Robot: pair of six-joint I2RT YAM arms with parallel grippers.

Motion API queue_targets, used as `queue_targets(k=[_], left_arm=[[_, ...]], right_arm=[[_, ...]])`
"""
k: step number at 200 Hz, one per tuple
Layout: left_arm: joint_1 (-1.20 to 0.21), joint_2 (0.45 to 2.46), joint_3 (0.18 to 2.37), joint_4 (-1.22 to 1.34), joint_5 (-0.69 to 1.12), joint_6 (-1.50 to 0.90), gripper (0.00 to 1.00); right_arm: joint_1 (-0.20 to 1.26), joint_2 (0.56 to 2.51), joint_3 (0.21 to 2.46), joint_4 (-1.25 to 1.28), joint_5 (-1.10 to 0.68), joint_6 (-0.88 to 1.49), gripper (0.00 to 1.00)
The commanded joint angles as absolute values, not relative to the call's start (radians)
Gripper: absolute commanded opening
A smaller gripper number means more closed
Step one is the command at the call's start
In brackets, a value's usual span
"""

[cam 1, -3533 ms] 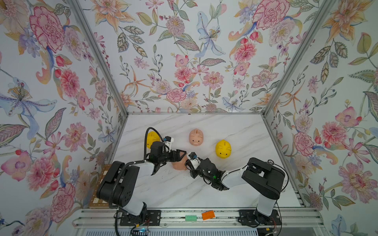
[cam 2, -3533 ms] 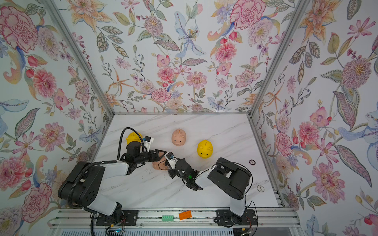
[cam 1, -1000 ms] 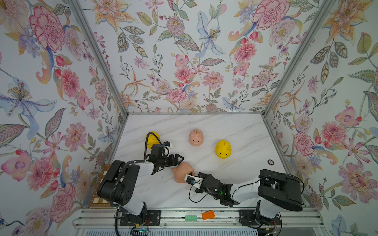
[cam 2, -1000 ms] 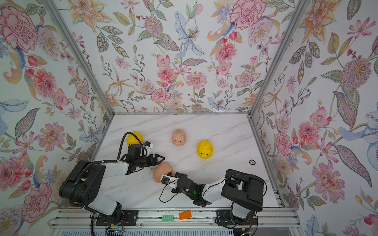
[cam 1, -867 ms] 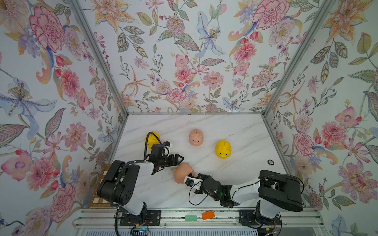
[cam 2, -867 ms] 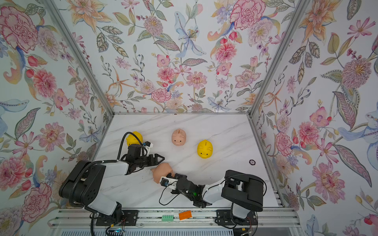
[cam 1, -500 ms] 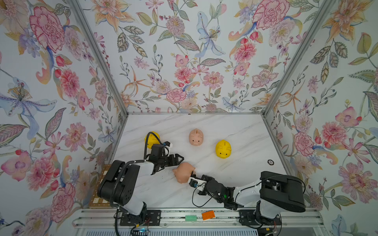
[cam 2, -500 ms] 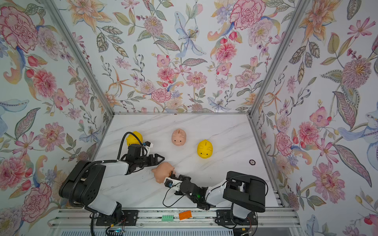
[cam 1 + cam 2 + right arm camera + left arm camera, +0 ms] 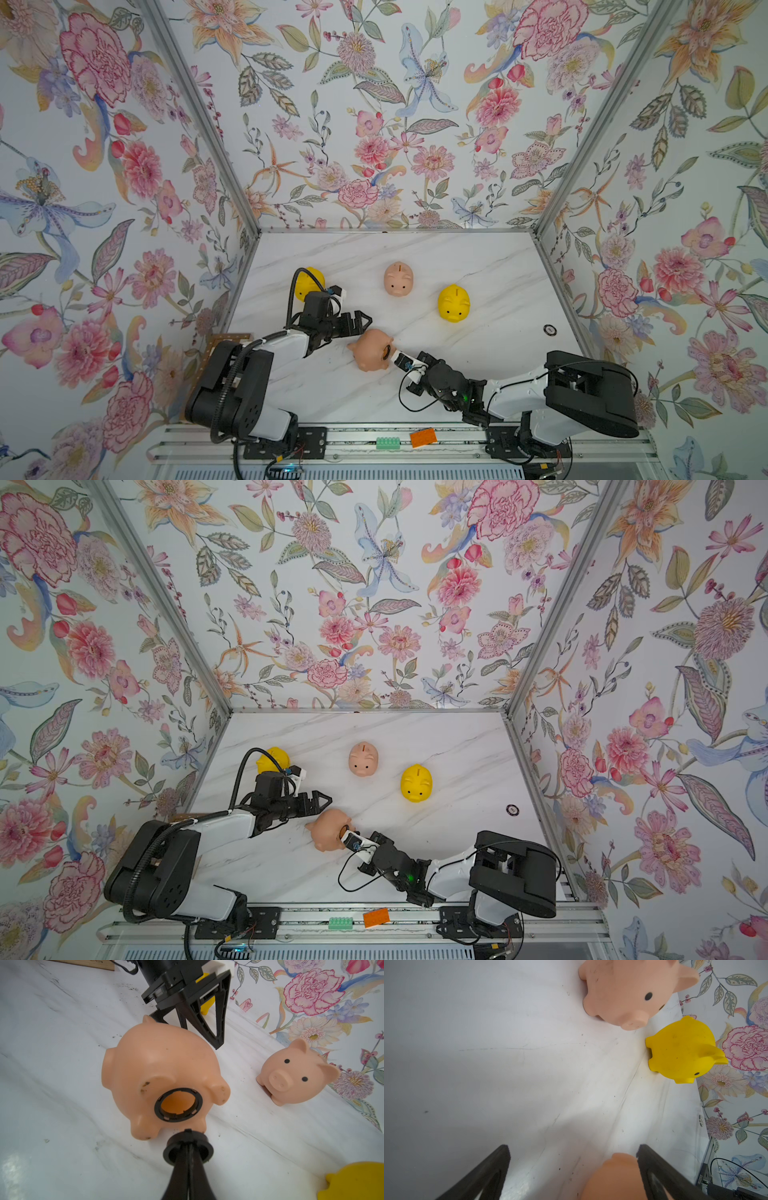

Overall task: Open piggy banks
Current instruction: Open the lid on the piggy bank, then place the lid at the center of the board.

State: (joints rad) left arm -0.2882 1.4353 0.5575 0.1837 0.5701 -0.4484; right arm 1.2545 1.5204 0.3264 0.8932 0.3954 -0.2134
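With the right claw (image 9: 188, 1144) shut on the black plug (image 9: 173, 1154) just clear of the peach piggy bank (image 9: 369, 350), which lies on its side on the tabletop (image 9: 478, 257) beside the open left claw (image 9: 360, 325), withdraw straight and set the plug well aside.

The right pincer (image 9: 188, 1152) clamps a black plug (image 9: 173, 1154) just beside the open belly hole (image 9: 178, 1105) of the tipped peach pig (image 9: 158, 1059).
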Motion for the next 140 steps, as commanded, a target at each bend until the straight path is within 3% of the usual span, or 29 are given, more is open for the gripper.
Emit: queue_targets(k=[1, 71, 140], left_arm=[[-0.292, 1.366, 0.604, 0.064, 0.505, -0.427, 0.99], [-0.298, 1.258, 0.677, -0.166, 0.495, -0.428, 0.99], [-0.298, 1.071, 0.699, -0.336, 0.152, -0.449, 0.99]], right_arm=[[1.251, 1.538, 0.348, 0.867, 0.377, -0.150, 0.00], [1.235, 1.522, 0.388, 0.803, 0.356, -0.048, 0.00], [1.038, 1.334, 0.627, 0.305, 0.159, 0.073, 0.00]])
